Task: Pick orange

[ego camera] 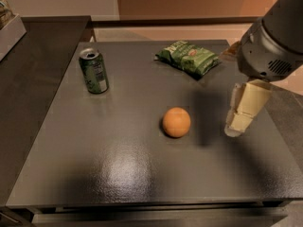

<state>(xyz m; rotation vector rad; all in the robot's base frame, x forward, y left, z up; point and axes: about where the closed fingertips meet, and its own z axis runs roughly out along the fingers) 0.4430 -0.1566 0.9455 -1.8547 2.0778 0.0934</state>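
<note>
The orange (pixel 176 122) is a small round fruit resting near the middle of the dark grey table (pixel 118 174). My gripper (pixel 238 123) hangs from the grey arm at the right of the view. It is above the table, to the right of the orange and apart from it. Its cream-coloured fingers (pixel 246 105) point down toward the tabletop. Nothing is held in it that I can see.
A green soda can (pixel 93 71) stands upright at the back left of the table. A green snack bag (pixel 188 57) lies at the back, right of centre. A darker counter (pixel 28 65) adjoins the table's left side.
</note>
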